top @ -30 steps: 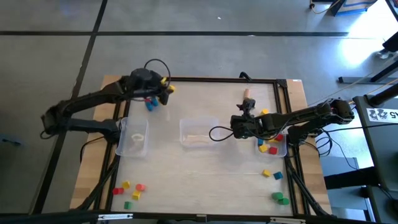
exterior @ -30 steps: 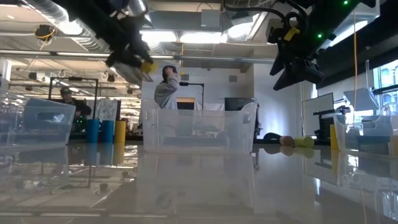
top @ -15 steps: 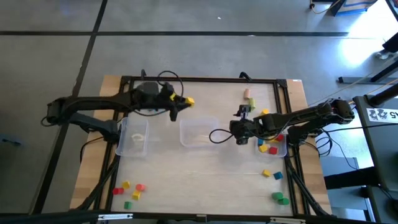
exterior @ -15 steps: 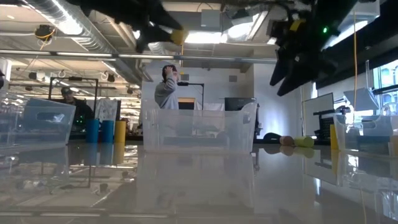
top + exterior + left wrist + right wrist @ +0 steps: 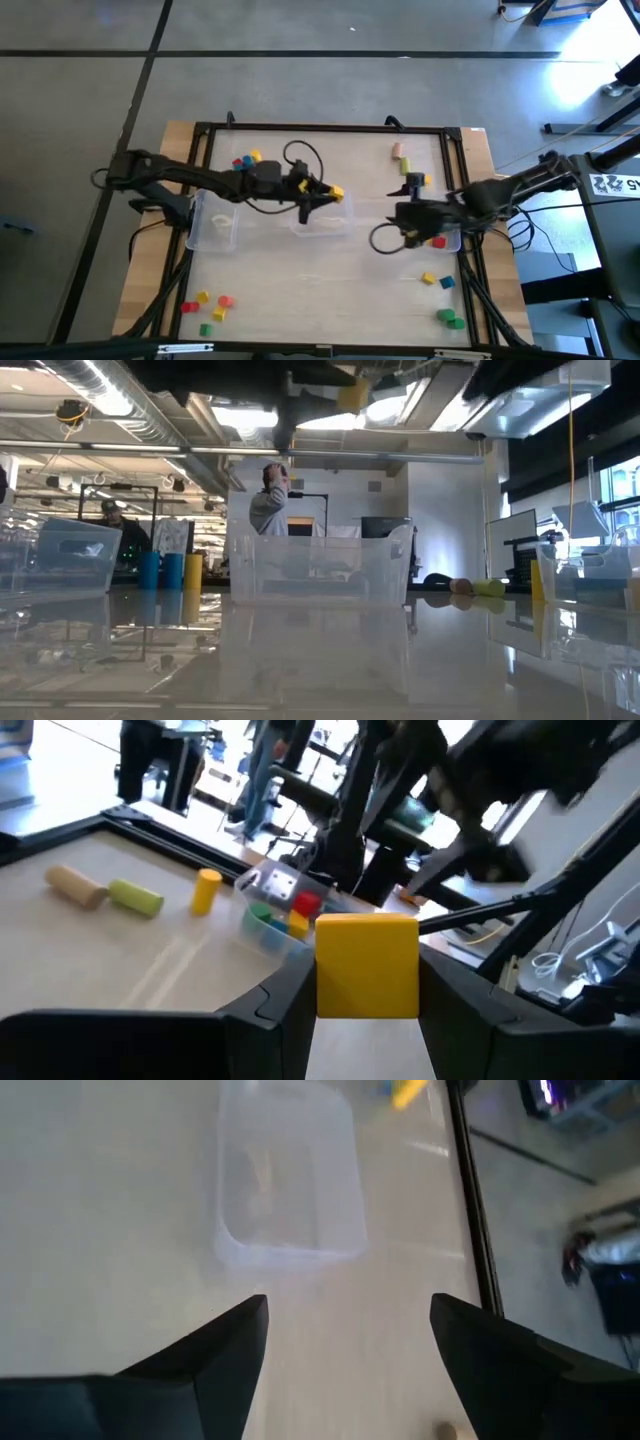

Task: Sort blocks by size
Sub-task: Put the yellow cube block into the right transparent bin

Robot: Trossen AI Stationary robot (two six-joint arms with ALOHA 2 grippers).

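Observation:
My left gripper (image 5: pixel 326 194) is shut on a yellow cube (image 5: pixel 335 192) high over the far edge of the middle clear bin (image 5: pixel 320 213). The cube also shows in the left wrist view (image 5: pixel 367 966) and at the top of the low view (image 5: pixel 352 397). My right gripper (image 5: pixel 404 214) is open and empty, between the middle bin and the right bin (image 5: pixel 441 237), which holds several blocks. Its fingers (image 5: pixel 225 1360) stand apart over bare table. Other blocks lie on the table at the far left (image 5: pixel 245 160) and in the near left corner (image 5: pixel 208 305). My left gripper pinches the yellow cube by two opposite sides (image 5: pixel 322 990) between its two fingers (image 5: pixel 285 1005). The fingers come nearly level from the table's left. The cube is lifted clear, level, above the middle bin.
An empty-looking clear bin (image 5: pixel 215 225) stands at the left. Tan, green and yellow cylinders (image 5: pixel 403 165) lie at the far right, also seen in the left wrist view (image 5: pixel 135 897). Loose blocks lie near the right front corner (image 5: pixel 450 318). People show in the room behind (image 5: pixel 268 500).
My left gripper has carried the yellow cube from the far left blocks toward the table's right and a little nearer, to above the middle bin. My right gripper has drawn back toward the right and near edges and has risen to the top edge of the low view.

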